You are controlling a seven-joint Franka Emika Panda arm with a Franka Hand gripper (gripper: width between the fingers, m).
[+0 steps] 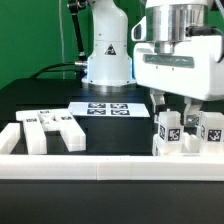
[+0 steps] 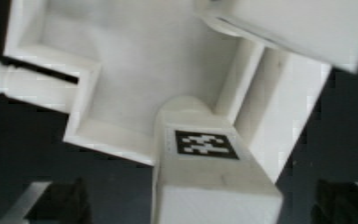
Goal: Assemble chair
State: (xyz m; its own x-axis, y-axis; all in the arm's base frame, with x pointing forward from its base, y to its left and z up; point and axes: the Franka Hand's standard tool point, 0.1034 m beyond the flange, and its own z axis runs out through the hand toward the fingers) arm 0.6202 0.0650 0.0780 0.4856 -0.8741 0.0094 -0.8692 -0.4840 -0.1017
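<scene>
Closest up ran the white wall (image 1: 100, 168). Behind it on the black desk (image 1: 35, 100), loose chair parts (image 1: 50, 130) sat at the exterior view's left. Gripper (image 1: 176, 118) hung low over the tagged pieces (image 1: 168, 132) on the right, and it was open, not clamped.

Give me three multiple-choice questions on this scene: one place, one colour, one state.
1. Where is the marker board? A in front of the robot base; B behind the robot base; C on top of the robot base.
2. What colour is the table? A white; B black; C green.
3. How is the chair piece on the exterior view's left? A lifted; B lying on the table; C standing on the marker board.
Answers: 1 A, it lies flat, nearer the camera than the base. 2 B, its bare surface is black. 3 B, it rests there, apart from the gripper.
</scene>
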